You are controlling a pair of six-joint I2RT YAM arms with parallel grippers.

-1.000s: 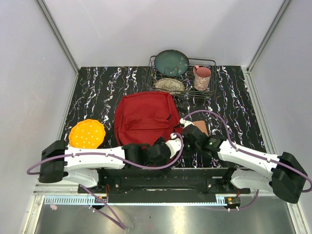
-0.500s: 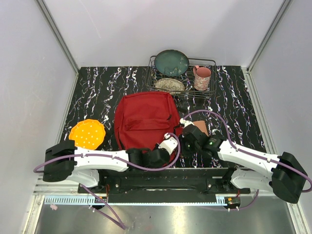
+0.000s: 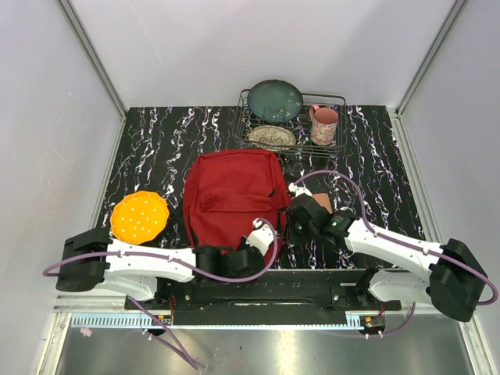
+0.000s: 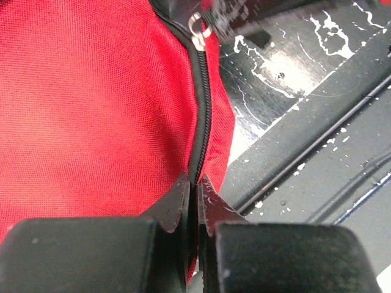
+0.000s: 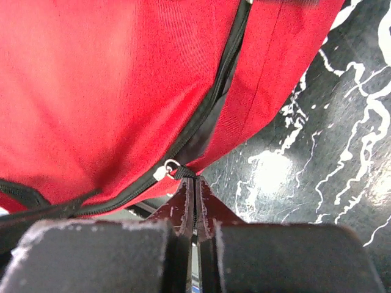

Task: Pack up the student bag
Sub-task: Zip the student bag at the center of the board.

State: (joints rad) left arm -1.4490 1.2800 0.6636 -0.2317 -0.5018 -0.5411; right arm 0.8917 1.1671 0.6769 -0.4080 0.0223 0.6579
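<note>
The student bag (image 3: 233, 195), a red backpack, lies flat in the middle of the table. My left gripper (image 3: 258, 232) is at its near right corner; in the left wrist view the left gripper (image 4: 197, 185) is shut on the bag's edge right at the black zipper line (image 4: 202, 104). My right gripper (image 3: 294, 216) is beside the bag's right edge. In the right wrist view the right gripper (image 5: 195, 182) is shut on the black tab of the zipper pull (image 5: 181, 171), whose metal ring (image 5: 171, 165) shows just ahead. The zipper (image 5: 211, 104) gapes slightly.
An orange dotted disc (image 3: 139, 216) lies left of the bag. A wire dish rack (image 3: 241, 125) at the back holds a green plate (image 3: 275, 99), a patterned plate (image 3: 272, 136) and a pink mug (image 3: 323, 123). A brown flat item (image 3: 322, 205) lies beside the right arm.
My left gripper has gone from open to shut on the bag's near right edge, after sliding a little back along it. The right gripper stayed shut and shifted slightly.
</note>
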